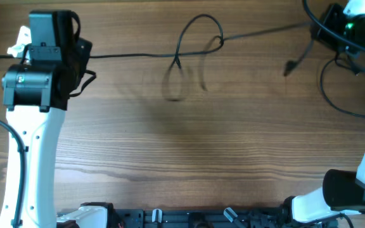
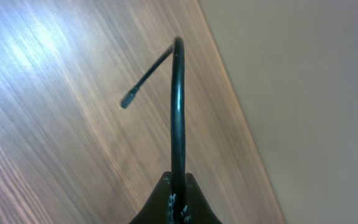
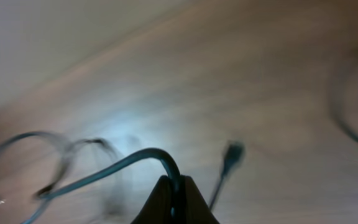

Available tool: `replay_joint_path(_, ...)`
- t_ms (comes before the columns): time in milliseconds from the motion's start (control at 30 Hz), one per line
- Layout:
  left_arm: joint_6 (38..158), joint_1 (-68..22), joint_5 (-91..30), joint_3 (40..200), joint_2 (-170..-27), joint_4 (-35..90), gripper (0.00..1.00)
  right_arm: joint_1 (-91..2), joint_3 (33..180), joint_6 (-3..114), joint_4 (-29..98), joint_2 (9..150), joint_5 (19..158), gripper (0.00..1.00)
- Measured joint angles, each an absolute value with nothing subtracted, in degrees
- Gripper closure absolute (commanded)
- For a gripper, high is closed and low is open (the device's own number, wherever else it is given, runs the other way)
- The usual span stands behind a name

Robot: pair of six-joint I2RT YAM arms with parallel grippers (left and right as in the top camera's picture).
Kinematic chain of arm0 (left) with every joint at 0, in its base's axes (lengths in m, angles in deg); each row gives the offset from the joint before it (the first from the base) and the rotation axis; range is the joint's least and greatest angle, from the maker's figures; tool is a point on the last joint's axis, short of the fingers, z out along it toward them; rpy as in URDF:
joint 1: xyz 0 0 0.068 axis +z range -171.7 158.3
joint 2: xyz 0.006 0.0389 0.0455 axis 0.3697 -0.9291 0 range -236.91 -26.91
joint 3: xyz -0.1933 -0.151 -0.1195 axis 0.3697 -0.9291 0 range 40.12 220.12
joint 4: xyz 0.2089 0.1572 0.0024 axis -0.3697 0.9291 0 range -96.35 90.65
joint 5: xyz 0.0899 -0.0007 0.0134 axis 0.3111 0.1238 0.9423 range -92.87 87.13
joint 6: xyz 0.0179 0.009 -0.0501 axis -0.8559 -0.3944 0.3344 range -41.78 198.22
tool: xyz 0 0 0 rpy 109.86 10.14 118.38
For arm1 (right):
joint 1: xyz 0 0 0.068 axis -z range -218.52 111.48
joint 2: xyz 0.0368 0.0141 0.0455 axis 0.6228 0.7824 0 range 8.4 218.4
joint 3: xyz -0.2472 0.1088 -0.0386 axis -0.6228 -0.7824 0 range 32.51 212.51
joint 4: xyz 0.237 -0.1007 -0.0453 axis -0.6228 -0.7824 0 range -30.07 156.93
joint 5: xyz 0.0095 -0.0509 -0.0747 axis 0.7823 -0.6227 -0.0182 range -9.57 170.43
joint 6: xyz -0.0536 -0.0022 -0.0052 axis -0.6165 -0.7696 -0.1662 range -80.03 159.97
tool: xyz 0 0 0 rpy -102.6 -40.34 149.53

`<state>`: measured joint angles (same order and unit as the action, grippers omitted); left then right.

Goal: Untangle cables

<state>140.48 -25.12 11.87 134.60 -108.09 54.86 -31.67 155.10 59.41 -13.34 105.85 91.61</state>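
The cable (image 1: 132,56) hangs stretched above the far side of the table (image 1: 189,145), with one open loop over the table's far middle. Whether one cord or two cross at that loop cannot be told. Faint shadows of the loop lie on the table beneath it. Toward the table's far left the cable vanishes under the left arm (image 1: 37,82). The left wrist view shows the left fingers (image 2: 178,198) clenched on it, the short free end arching over to a plug (image 2: 127,99). At the table's far right corner the right fingers (image 3: 174,190) pinch the cable too, though that view is badly blurred. A second plug (image 3: 232,152) dangles beside them, its shape unclear. From overhead these fingers are lost among the right arm's (image 1: 360,25) own thick wires, partly cut off by the frame.
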Motion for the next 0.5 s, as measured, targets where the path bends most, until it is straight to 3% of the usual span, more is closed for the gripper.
replay_joint_path(167, 138.4, -20.4, 13.5, 134.6, -109.9, 56.5, 0.96, -31.6, 155.1, 60.3, -17.1, 109.3, 81.0, 0.96)
replay_joint_path(500, 137.4, -13.4, 26.5, 134.6, -111.7, 59.9, 0.96, -30.1, 155.1, 57.1, -18.1, 117.4, 76.9, 0.96)
